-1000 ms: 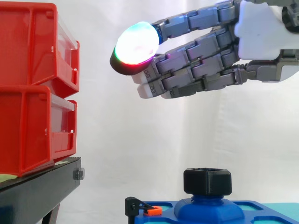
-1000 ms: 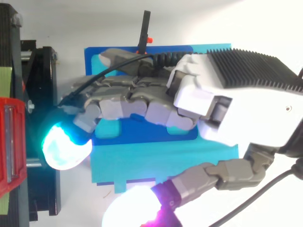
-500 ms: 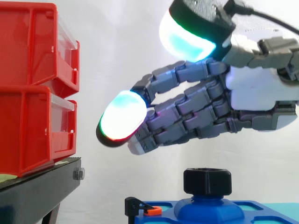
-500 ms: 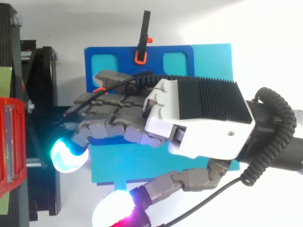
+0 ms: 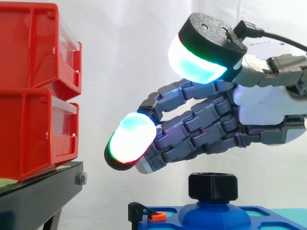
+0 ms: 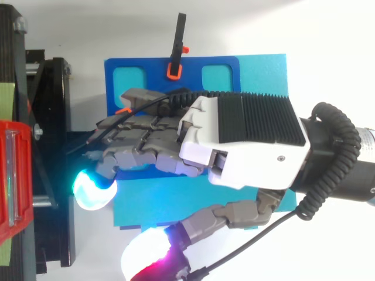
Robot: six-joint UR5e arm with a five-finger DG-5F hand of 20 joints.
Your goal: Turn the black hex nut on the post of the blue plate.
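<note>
— Black hex nut (image 5: 212,186), side view?
— On the post (image 5: 214,213) of the blue plate (image 5: 276,213), at 6 o'clock from the hand (image 5: 261,112). Clear gap between. Fingers (image 5: 192,129) loosely spread, gripping nothing.
— Top view?
— Hand (image 6: 246,140) over blue plate (image 6: 111,82), fingers toward 9 o'clock. Turning not begun, I judge.

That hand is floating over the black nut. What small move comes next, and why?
Probably a short descent: the hand hangs open above the black hex nut, with a gap between them and nothing held. Its fingers must reach the nut's sides before they can turn it.
</note>
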